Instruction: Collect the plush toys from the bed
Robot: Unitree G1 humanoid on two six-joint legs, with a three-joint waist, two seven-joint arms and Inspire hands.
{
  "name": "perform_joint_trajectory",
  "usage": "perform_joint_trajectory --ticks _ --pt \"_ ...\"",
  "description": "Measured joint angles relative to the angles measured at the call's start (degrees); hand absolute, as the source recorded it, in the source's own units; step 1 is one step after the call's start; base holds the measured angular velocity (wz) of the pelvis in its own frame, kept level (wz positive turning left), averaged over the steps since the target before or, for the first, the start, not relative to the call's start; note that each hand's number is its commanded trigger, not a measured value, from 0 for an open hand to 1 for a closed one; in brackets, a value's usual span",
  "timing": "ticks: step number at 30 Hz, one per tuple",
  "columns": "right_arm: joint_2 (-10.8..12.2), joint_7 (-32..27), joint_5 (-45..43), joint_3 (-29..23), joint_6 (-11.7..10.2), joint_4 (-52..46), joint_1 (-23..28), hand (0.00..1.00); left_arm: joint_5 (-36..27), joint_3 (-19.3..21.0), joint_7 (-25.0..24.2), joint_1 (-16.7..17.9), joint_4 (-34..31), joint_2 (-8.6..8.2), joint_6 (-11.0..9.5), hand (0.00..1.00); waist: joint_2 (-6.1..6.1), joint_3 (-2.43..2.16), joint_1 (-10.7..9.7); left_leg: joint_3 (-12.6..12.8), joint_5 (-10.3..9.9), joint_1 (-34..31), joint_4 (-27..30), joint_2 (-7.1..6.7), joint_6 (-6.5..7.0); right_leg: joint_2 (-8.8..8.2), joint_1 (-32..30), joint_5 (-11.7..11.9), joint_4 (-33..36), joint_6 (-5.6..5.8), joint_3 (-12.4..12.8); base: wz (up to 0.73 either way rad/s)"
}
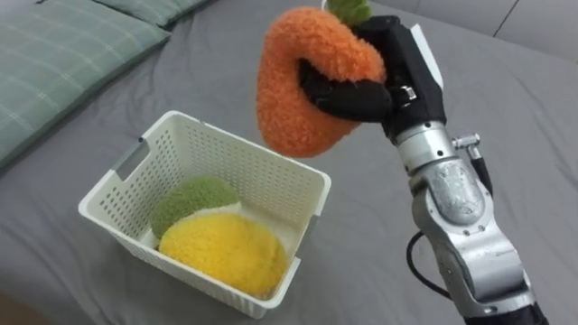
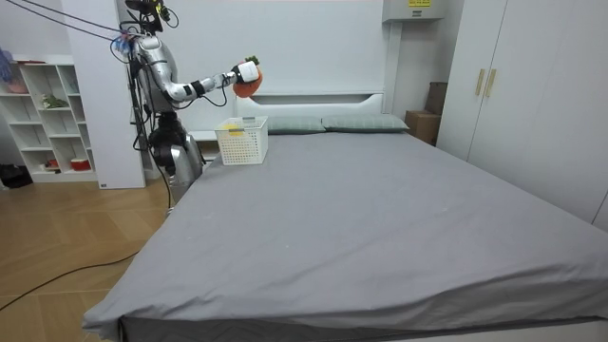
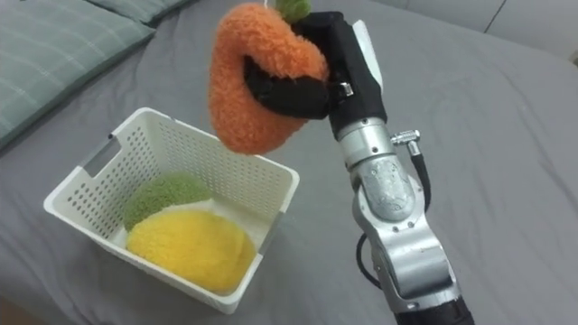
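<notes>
My right hand (image 1: 357,90) (image 3: 293,90) is shut on an orange plush carrot (image 1: 302,86) (image 3: 253,86) with a green top, and holds it in the air above the far right corner of a white plastic basket (image 1: 271,176) (image 3: 239,171). Inside the basket lie a yellow plush toy and a green one. The basket stands on the grey bed sheet (image 1: 361,235). In the room view I stand at the head-side corner of the bed, arm stretched out with the carrot (image 2: 245,84) over the basket (image 2: 242,141).
Green checked pillows (image 1: 54,54) (image 3: 50,45) lie to the left of the basket at the bed's head. Grey sheet stretches to the right and behind. In the room view white shelves (image 2: 47,114) stand behind me and wardrobes (image 2: 513,85) at the right.
</notes>
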Motion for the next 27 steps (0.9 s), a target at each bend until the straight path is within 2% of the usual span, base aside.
perform_joint_trajectory --ticks 1,3,12,16,27 --pt "0.2 0.0 -0.4 0.7 0.0 0.0 0.0 0.05 0.0 0.0 -0.1 0.0 0.0 0.05 0.0 0.0 -0.02 -0.01 0.2 -0.1 0.0 0.0 0.0 -0.02 0.01 -0.04 0.0 0.0 0.0 0.0 -0.1 0.05" --pt "0.3 0.1 -0.7 1.9 0.0 0.0 0.0 0.0 0.0 0.0 -0.6 0.0 0.0 0.21 0.0 0.0 -0.08 -0.03 0.9 -0.1 0.0 0.0 0.0 -0.04 0.01 -0.06 0.0 0.0 0.0 0.0 -0.1 0.0" --pt "0.2 1.8 -0.4 8.3 0.0 0.4 0.0 0.0 1.5 -1.5 -1.1 -0.2 0.0 0.86 0.3 0.0 -0.01 0.07 1.9 -1.2 0.0 -0.7 0.4 -0.12 0.0 -0.07 0.0 0.0 0.0 0.01 -1.0 0.05" --pt "0.2 2.8 -0.5 8.4 0.4 0.5 0.0 0.0 1.7 -1.5 -1.4 -0.4 -0.5 1.12 0.4 0.0 -0.06 0.11 2.9 -1.6 0.0 -0.9 0.5 -0.23 0.01 -0.2 0.0 0.0 0.0 0.01 -1.4 0.03" --pt "0.1 3.8 -0.5 8.4 0.6 0.9 0.1 0.0 4.1 -1.5 -1.6 -0.3 -3.6 1.14 0.4 0.0 -0.42 0.16 2.9 -2.1 0.0 -0.9 0.9 -0.49 0.04 -0.32 0.1 0.0 0.0 0.02 -1.3 0.02"
